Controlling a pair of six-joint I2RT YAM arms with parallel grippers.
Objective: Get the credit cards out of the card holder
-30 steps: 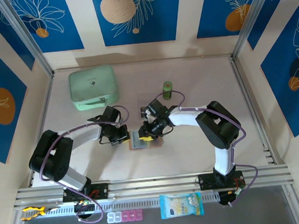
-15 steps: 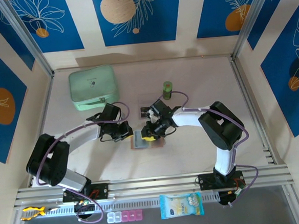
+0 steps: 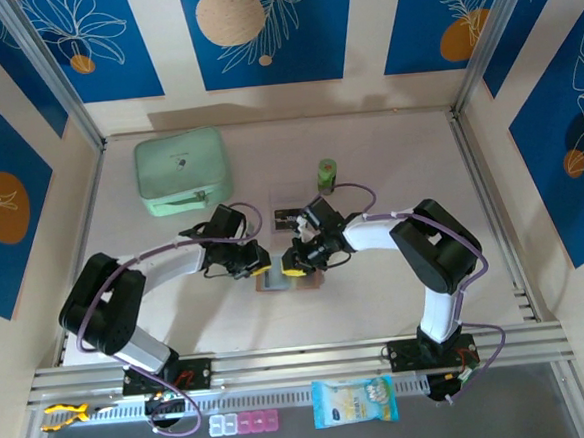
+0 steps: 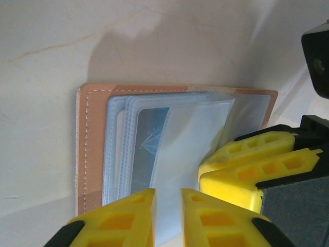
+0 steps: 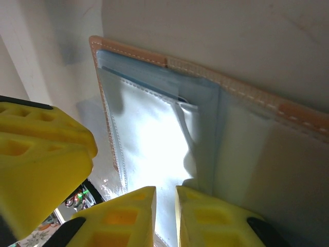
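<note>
Card holder [image 3: 274, 281] lay open and flat near the middle of the table [image 3: 378, 303]. Its long axis ran left–right and its fold ran near–far. In your left wrist view the stitched tan edge [image 4: 85, 144] stood at the left, with the clear sleeves fanned toward the right. A pale blue face of the credit cards [image 4: 149, 146] showed through them.

Your left jaws sat low over the left half of the card holder and your right jaws over its middle. The right yellow fingertips [image 4: 241, 162] were just beside the left ones.

Left jaws stood a narrow slit apart, with a sleeve edge running toward the slit. Right jaws stood the same way, low over a sleeve. You could not tell whether either pair pinched it.

Room: bare table lay on the near side of the card holder and to its right. Mint-green case [image 3: 181, 170] was well apart at far left, and the green cylinder [image 3: 326, 174] stood behind the right arm. The card holder lay well away from the table's side walls.
</note>
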